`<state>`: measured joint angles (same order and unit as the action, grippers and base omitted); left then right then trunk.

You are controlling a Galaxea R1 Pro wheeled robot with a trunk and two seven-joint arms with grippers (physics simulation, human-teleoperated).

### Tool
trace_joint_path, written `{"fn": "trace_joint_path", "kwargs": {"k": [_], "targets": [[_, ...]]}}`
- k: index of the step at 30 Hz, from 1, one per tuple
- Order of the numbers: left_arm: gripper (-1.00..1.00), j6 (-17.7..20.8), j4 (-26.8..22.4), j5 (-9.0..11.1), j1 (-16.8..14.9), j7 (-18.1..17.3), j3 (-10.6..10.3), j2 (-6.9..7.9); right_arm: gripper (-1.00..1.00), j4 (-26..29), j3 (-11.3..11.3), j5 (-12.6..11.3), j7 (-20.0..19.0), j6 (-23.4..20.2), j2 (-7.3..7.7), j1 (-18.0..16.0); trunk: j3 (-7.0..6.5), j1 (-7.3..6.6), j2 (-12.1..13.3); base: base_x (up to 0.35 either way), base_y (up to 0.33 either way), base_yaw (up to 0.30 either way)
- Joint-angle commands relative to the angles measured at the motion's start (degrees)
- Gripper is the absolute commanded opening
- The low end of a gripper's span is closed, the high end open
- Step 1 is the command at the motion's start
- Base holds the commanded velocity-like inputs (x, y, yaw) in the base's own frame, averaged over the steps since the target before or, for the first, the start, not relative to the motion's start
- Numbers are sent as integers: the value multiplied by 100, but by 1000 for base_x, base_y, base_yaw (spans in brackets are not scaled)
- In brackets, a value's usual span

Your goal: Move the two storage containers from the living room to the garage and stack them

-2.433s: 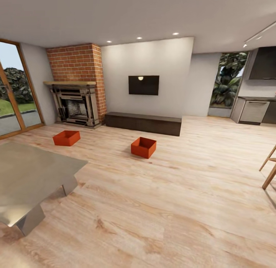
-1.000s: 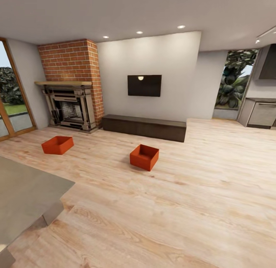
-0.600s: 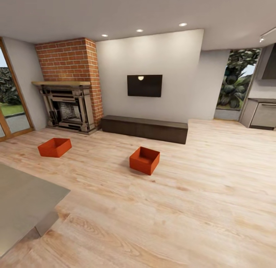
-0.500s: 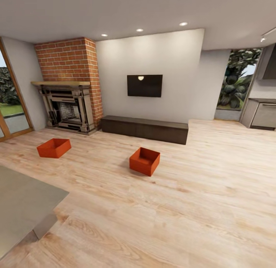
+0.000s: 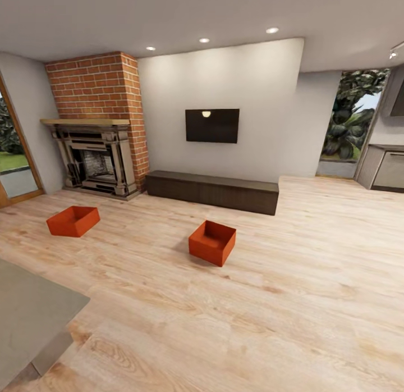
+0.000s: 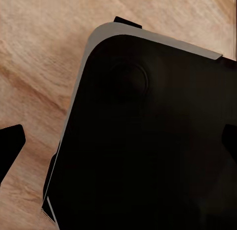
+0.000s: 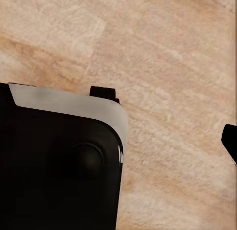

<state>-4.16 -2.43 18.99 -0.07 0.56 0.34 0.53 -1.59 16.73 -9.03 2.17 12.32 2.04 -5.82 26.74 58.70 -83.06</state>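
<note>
We saw both storage containers on the living room's wood floor (image 5: pixel 292 279): one (image 5: pixel 73 220) far left near the fireplace (image 5: pixel 92 156), the other (image 5: pixel 212 242) central, before the dark cabinet (image 5: pixel 212 191). Both tools stood wide.

Two orange-red storage containers sitting well apart on the light wood plank floor (image 5: pixel 292 302): one (image 5: pixel 73 220) lying near the brick fireplace (image 5: pixel 95 156), the other (image 5: pixel 212 242) lying before the long dark cabinet (image 5: pixel 213 191).
</note>
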Motion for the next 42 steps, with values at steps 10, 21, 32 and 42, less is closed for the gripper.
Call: {"fn": "trace_joint_path", "kwargs": {"k": [10, 21, 32, 42], "targets": [[100, -12, -3, 17, 0, 6, 1, -5, 100, -17, 50, -55, 3, 33, -2, -7, 5, 3, -2, 325, 0, 0], [100, -14, -3, 17, -2, 6, 1, -9, 100, -17, 13, -90, 3, 28, -13, -7, 5, 3, -2, 325, 0, 0], [100, -10, -3, 9, -1, 6, -8, -11, 100, -8, -9, -87, 2, 90, -26, -7, 5, 3, -2, 325, 0, 0], [100, -9, -3, 8, -2, 6, -8, -2, 100, -8, -34, -131, 3, 61, -16, -7, 5, 3, -2, 325, 0, 0]]}}
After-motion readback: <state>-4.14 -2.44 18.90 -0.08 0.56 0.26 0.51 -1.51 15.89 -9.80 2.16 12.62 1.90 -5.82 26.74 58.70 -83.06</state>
